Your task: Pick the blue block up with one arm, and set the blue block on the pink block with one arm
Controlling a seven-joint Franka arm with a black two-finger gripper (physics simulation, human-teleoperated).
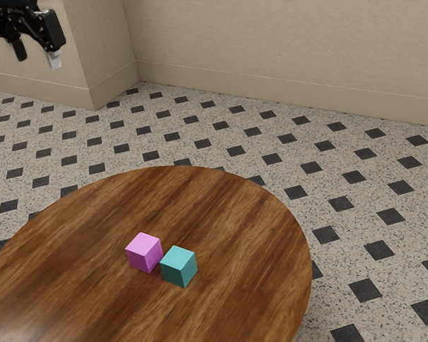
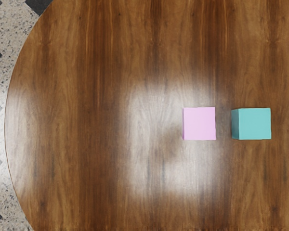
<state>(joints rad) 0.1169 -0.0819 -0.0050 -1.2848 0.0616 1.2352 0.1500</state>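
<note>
**A:** Where is the blue block?

**B:** The blue block (image 1: 178,265) sits flat on the round wooden surface (image 1: 221,214), well in from the rim; its colour leans toward teal; it lies just to the exterior view's right of the pink block (image 1: 144,251).

**A:** Do the two touch?

**B:** From the side they look almost corner to corner; looking straight down, the wrist view shows a narrow strip of bare wood between the blue block (image 2: 251,123) and the pink block (image 2: 199,123); so they are just beside each other, but apart. Each rests on one face, with edges lined up with the other's; the blue block is not yet on the pink one.

**A:** And the jaws?

**B:** They hang high at the exterior view's upper left, at the end of the black arm (image 1: 28,25); they are well apart from both blocks and far above the surface; the two fingers stand apart and grip nothing, so the jaws are released.

**A:** What else is there?

**B:** A speckled floor (image 1: 307,142) with dark diamond tiles runs round the surface; a beige wall (image 1: 271,35) with a skirting board stands behind it; in the wrist view a pale sheen lies on the wood beside the pink block, on the side away from the blue block; the surface's curved rim shows there too, with floor beyond it.
</note>
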